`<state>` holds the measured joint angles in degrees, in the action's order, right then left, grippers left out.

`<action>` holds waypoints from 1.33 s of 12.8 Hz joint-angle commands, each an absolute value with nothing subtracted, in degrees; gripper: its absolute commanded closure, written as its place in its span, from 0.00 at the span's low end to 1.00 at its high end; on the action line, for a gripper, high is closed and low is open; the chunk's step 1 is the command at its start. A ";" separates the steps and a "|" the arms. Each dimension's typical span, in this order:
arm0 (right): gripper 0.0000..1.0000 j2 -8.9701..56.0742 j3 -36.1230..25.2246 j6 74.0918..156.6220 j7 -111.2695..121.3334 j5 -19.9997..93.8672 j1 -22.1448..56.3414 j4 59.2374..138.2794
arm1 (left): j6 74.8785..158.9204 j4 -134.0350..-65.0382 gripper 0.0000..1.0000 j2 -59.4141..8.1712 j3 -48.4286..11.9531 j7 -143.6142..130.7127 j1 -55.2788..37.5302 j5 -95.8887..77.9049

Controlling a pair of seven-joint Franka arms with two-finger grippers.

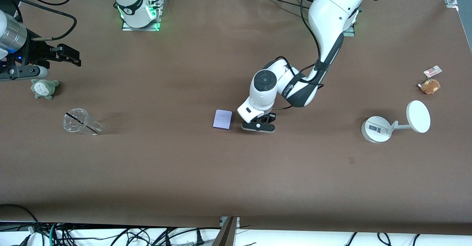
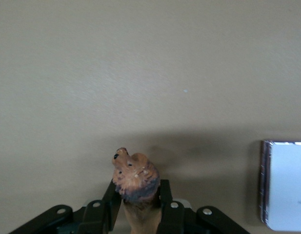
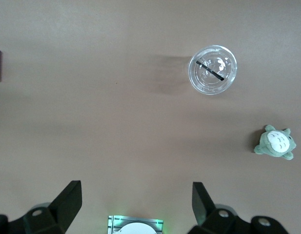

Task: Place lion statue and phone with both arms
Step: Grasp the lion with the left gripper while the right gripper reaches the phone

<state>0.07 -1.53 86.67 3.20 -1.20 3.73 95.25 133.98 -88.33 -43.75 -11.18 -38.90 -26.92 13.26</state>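
The lion statue (image 2: 134, 178), a small orange-brown figurine with a dark band, sits between the fingers (image 2: 165, 200) of my left gripper (image 2: 136, 195), which is shut on it. In the front view the left gripper (image 1: 258, 125) is down at the table's middle and hides the statue. The phone (image 1: 222, 119), a flat pale lavender rectangle, lies flat just beside the left gripper toward the right arm's end; its edge also shows as the phone (image 2: 285, 184). My right gripper (image 1: 69, 55) waits open and holds nothing, above the right arm's end of the table, and appears as the right gripper (image 3: 135, 192).
A clear plastic cup (image 1: 82, 121) with a black straw lies near a grey-green plush (image 1: 44, 88) at the right arm's end. A white round-based stand (image 1: 377, 129) with a disc and a brown plush (image 1: 430, 86) with a card tag sit at the left arm's end.
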 commanded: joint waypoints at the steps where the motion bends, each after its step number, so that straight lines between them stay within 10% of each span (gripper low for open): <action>1: 0.00 -0.35 -1.58 86.04 2.64 -1.23 3.87 95.27 | 125.72 -87.46 0.87 -39.66 -11.69 -36.84 -23.48 14.94; 9: 0.00 -0.09 -1.49 86.66 0.54 -1.14 5.53 95.19 | 114.87 -93.59 0.86 -31.47 -12.39 -10.72 -3.00 14.24; 17: 0.00 8.43 -1.49 91.83 -17.64 -0.97 17.74 90.35 | 137.63 -110.83 0.84 -29.44 -12.22 -4.13 5.89 15.03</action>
<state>5.55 -1.12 90.23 -13.76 -1.07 15.43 92.29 134.87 -106.22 -32.25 -11.36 -4.08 5.42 13.44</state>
